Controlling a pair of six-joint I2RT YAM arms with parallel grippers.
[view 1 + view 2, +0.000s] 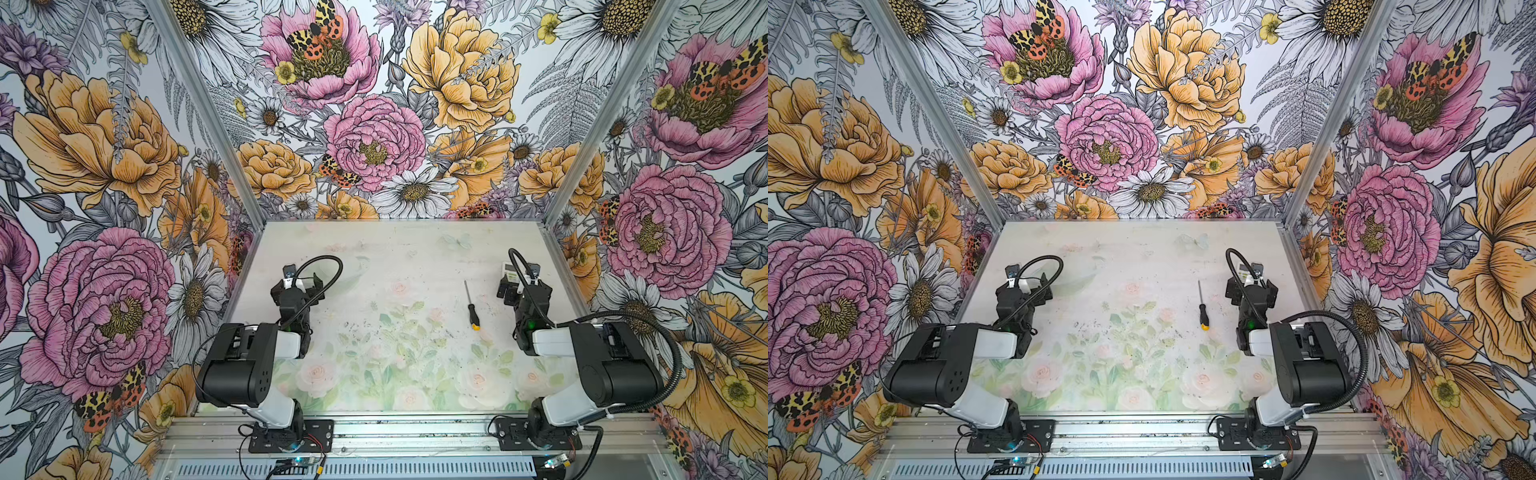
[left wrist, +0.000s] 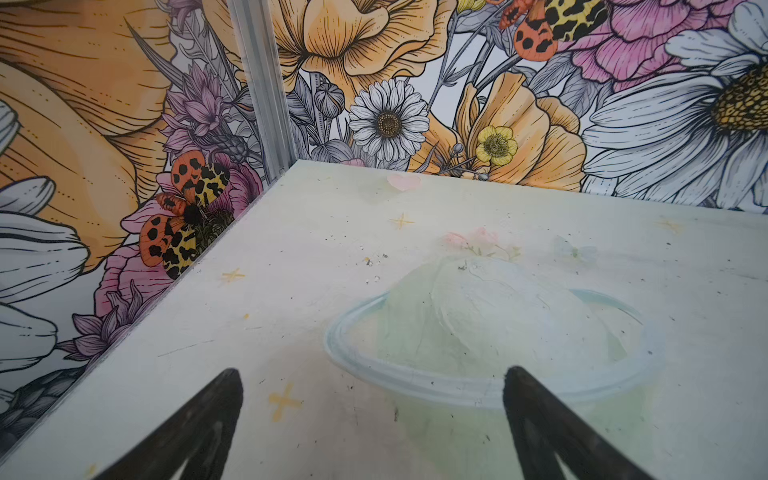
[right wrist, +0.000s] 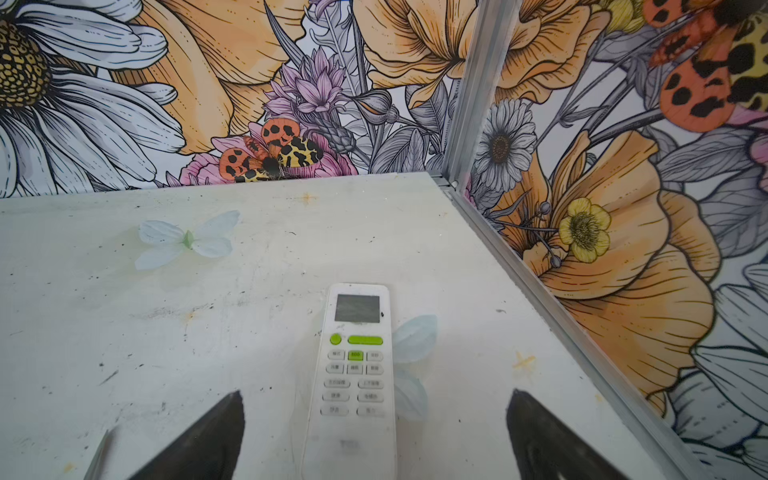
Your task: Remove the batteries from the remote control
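Note:
The white remote control point(image 3: 353, 374) lies face up on the table, with a grey screen and green buttons. In a top view only its far end point(image 1: 508, 268) shows beyond the right wrist. My right gripper point(image 3: 374, 395) is open above the remote's near half, with one finger on each side and neither touching it. My left gripper point(image 2: 372, 370) is open over bare table, holding nothing. The batteries are hidden.
A screwdriver point(image 1: 471, 305) with a black and yellow handle lies left of the right gripper. A round design is printed on the table top just ahead of the left gripper. Flowered walls on metal posts point(image 3: 469, 95) enclose the table on three sides.

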